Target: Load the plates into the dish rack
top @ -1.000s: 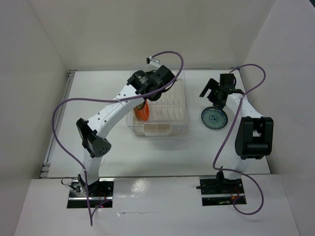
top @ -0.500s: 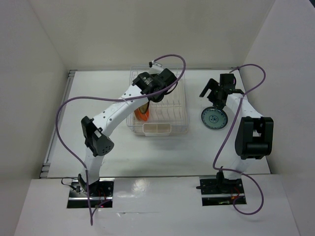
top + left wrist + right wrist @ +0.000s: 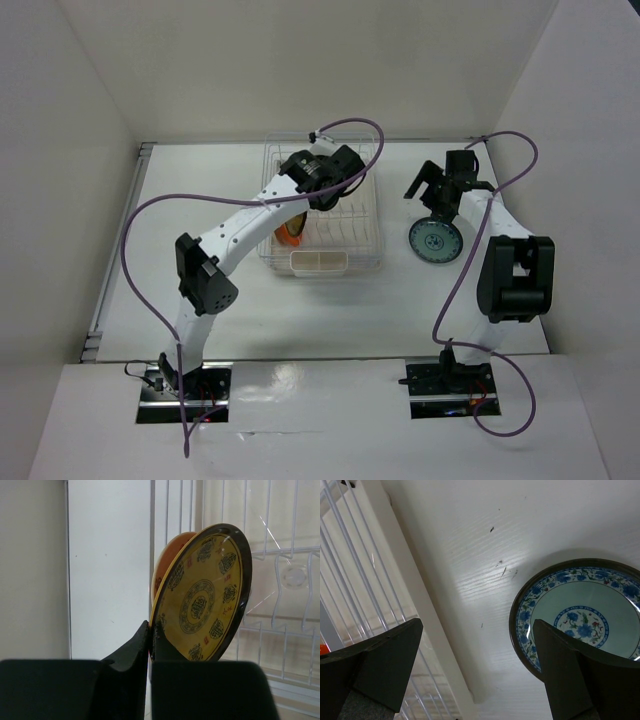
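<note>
Left jaws: clenched on the rim of the yellow plate point(image 3: 202, 597), upright over the rack point(image 3: 378, 215), just beside the orange plate point(image 3: 167, 547).
Right jaws: spread, empty, above the blue plate point(image 3: 580, 617), which lies flat on the worktop point(image 3: 470, 540).
Risk: the yellow plate strikes the orange plate or misses its slot, then topples.

The dish rack point(image 3: 355, 232) sits upper centre overhead. In its left part the first plate point(image 3: 205, 600) stands upright before the second plate point(image 3: 167, 555). The third plate point(image 3: 435, 240) lies on the table point(image 3: 300, 310) to the right.

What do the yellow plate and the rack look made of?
The yellow plate looks like glossy glazed ceramic, or maybe melamine: sheen on its dark rim, printed brown motifs. The rack looks like thin white-coated wire: even colour, smooth bends.
</note>
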You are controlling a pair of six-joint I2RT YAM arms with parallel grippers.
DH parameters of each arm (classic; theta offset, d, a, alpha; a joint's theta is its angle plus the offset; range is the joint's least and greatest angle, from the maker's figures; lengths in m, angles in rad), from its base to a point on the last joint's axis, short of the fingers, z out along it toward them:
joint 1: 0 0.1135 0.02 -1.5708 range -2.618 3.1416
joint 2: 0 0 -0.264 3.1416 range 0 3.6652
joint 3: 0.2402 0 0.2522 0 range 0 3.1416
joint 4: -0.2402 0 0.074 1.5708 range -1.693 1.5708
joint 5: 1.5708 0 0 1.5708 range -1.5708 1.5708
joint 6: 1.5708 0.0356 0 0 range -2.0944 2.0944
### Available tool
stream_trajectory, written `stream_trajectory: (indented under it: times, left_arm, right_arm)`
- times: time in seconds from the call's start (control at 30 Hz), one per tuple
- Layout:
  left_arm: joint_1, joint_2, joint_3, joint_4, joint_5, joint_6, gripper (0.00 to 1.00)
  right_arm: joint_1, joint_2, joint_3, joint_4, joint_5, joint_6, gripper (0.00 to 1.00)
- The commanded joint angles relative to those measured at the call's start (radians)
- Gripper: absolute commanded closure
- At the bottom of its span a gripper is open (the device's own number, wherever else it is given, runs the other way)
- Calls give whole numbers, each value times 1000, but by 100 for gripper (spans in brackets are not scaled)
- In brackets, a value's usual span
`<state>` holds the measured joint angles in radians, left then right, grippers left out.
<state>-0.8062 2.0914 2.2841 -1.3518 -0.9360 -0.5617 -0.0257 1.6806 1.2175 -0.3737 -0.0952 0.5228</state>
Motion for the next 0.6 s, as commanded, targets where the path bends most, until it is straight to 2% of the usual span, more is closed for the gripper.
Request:
stream_trajectory:
  times: [0.0, 0.57]
  left_arm:
    - [21, 9, -15, -9, -20, -29, 100]
    - [42, -77, -14, -9, -12, -49, 100]
  right_arm:
    - [6, 13, 31, 19, -11, -9, 0]
    - [6, 31, 39, 10, -20, -9, 0]
